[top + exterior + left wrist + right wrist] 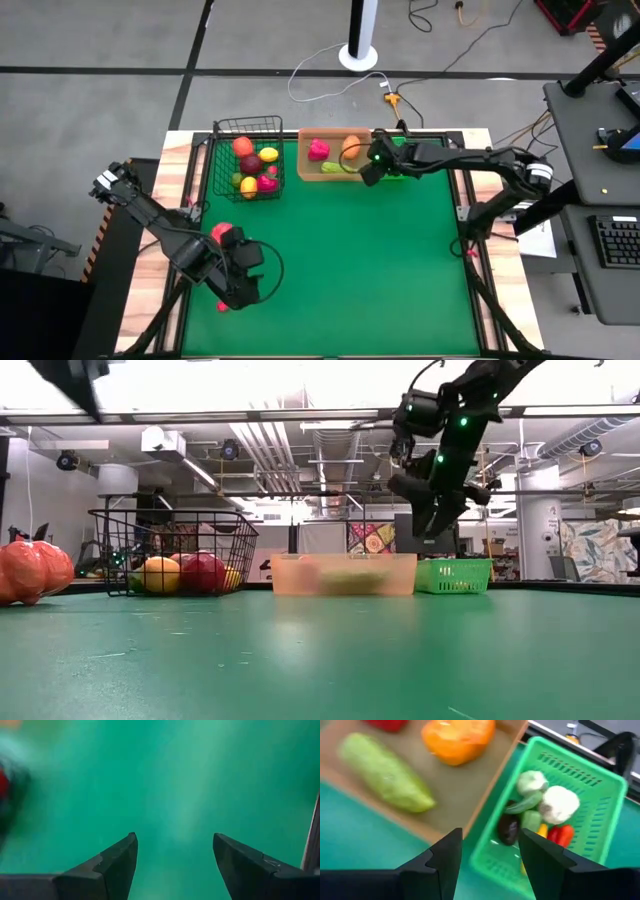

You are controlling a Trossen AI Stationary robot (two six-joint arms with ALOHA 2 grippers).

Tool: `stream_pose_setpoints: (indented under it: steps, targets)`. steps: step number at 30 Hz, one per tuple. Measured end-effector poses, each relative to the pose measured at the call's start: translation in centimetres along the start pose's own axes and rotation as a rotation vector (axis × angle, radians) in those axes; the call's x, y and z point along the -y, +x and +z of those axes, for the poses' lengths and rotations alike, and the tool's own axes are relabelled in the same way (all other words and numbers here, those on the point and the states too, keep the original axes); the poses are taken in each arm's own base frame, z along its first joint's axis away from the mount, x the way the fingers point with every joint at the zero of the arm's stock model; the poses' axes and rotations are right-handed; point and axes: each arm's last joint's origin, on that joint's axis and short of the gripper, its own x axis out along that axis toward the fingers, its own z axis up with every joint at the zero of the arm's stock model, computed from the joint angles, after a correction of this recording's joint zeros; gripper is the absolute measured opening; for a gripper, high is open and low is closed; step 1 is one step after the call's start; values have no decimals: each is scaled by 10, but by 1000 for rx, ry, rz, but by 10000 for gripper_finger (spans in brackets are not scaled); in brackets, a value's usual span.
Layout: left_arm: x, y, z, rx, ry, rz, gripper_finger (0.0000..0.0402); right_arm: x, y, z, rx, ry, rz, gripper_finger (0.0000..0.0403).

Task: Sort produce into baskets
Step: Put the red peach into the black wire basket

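My right gripper [371,172] [490,837] hangs open above the near end of the green bin [600,820], close to the tan tray [485,800], with nothing between its fingers. The bin holds white, green, dark purple, yellow and red pieces. In the tray lie a green piece [387,777], an orange piece [457,737] and a pink-red piece [318,150]. The black wire basket [215,150] holds several round fruits. My left gripper [232,298] [175,840] is open above bare green mat at the near left. An orange-red round piece [222,233] [30,572] rests on the mat beside that arm.
Basket, tray and bin stand in a row along the far edge of the green mat [360,260]. The mat's middle and near right show bare green. Wooden table strips border the mat, and cables lie on the floor beyond the far edge.
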Motion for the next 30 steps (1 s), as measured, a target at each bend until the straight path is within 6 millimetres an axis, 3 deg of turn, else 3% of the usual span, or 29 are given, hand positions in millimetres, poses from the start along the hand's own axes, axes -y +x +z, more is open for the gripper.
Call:
stream_pose_setpoints:
  steps: [8, 11, 20, 30]
  targets:
    - [-3, -5, -20, -388, -358, -16, 241, -21, -16, -12, 21, -49, 66, 185]
    - [4, -9, -29, -433, -434, -18, 241, -28, -20, -16, 32, -59, 87, 185]
    - [34, -2, -61, -495, -443, 14, 241, -51, -33, -34, 53, -104, 136, 185]
    - [57, 39, -85, -605, -360, 170, 241, -69, -48, -53, 81, -134, 163, 185]
